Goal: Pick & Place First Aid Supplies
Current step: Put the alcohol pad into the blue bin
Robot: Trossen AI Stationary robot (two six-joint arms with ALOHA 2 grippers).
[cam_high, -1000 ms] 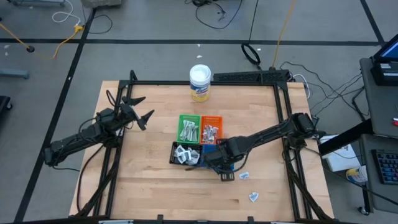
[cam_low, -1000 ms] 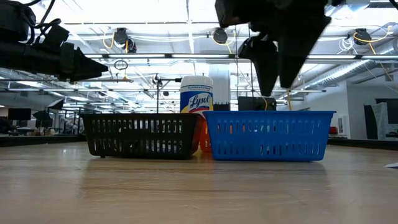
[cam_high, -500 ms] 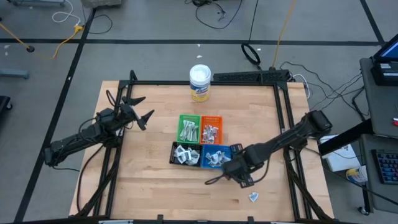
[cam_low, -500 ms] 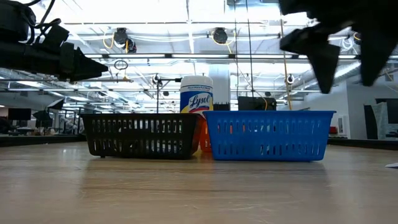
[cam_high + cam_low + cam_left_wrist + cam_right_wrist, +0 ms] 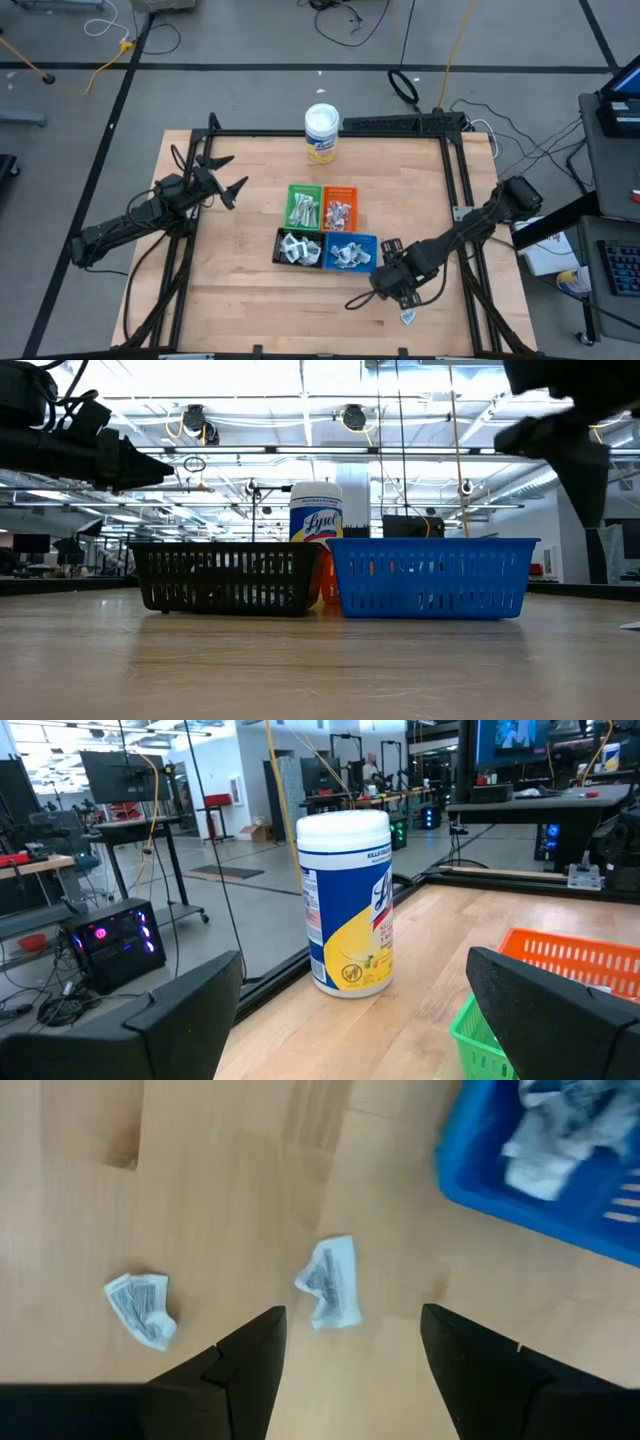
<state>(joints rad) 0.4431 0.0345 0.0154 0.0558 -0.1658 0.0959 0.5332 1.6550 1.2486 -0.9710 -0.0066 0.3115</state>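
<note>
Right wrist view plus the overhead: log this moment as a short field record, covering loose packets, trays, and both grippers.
loose packets: two on bare wood, nearer packet, farther packet
right gripper: open, above the nearer packet, empty
blue tray: holds packets, beside the black tray
green tray and orange tray: hold supplies
left gripper: open, waiting at the table's left

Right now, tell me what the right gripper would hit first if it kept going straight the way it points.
Probably the loose packet lying on the table, which sits almost centred ahead of the open right gripper. The second packet lies off to one side. Depth is uncertain.
</note>
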